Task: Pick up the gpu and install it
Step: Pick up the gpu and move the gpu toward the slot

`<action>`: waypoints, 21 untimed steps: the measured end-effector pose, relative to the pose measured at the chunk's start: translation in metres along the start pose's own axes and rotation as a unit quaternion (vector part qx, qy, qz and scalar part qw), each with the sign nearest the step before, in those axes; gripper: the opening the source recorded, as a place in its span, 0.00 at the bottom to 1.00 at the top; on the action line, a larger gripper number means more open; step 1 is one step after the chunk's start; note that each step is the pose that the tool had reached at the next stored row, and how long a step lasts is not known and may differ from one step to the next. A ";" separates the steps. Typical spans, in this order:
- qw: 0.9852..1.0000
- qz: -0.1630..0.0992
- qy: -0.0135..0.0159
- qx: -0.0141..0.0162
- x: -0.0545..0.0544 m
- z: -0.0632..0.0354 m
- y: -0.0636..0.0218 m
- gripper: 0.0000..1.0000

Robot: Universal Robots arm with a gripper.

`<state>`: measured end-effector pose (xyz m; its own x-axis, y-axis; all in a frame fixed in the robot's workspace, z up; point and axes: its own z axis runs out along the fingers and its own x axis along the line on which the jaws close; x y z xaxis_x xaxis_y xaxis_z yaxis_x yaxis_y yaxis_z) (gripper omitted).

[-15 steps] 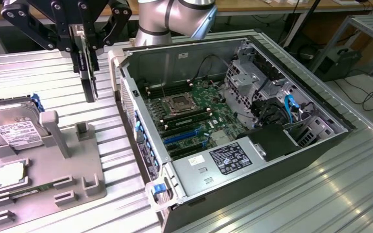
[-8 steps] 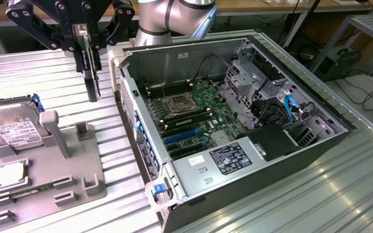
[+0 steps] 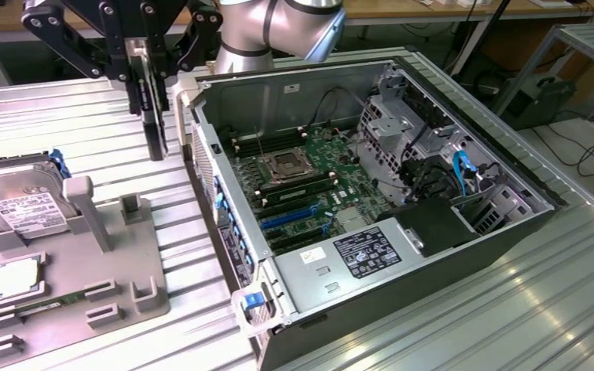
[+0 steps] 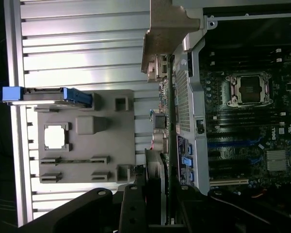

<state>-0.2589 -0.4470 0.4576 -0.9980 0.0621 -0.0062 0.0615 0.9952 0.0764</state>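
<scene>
Underneath, everything is carried by a ribbed metal surface (image 3: 483,309) of long silvery slats. Behind the computer case (image 3: 503,232), workbenches, a dark box and loose cables are seen in a workshop room. The case is laid on its side with the panel off, so that the green main board (image 3: 308,178) is exposed.

The graphics card (image 3: 155,127) is gripped between the fingers (image 3: 121,62), which are drawn in narrowly on its upper part. It is hung upright and edge-on, clear of the surface, just beside the case's outer wall on the exterior view's left. From there it is seen as a dark narrow slab. In the wrist view the graphics card (image 4: 169,145) is shown as a thin green edge running along the perforated wall of the case (image 4: 194,121), with a bent silver bracket (image 4: 167,34) at its far end.

Farther from the case, on the exterior view's left, one grey holder (image 3: 121,259) is placed on the surface. One hard drive (image 3: 24,205) with blue rails is stood in it, and one square silver chip (image 3: 16,278) is laid in it. One graphics card, one case and one arm (image 3: 276,23) are counted.
</scene>
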 end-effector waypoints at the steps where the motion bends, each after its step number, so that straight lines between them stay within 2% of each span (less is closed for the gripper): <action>1: 1.000 0.000 0.000 0.000 -0.001 0.0000 0.0001 0.28; 21: 1.000 0.000 0.000 0.000 -0.013 0.0002 0.0008 0.28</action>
<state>-0.2456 -0.4471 0.4575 -0.9980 0.0621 -0.0063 0.0615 0.9952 0.0765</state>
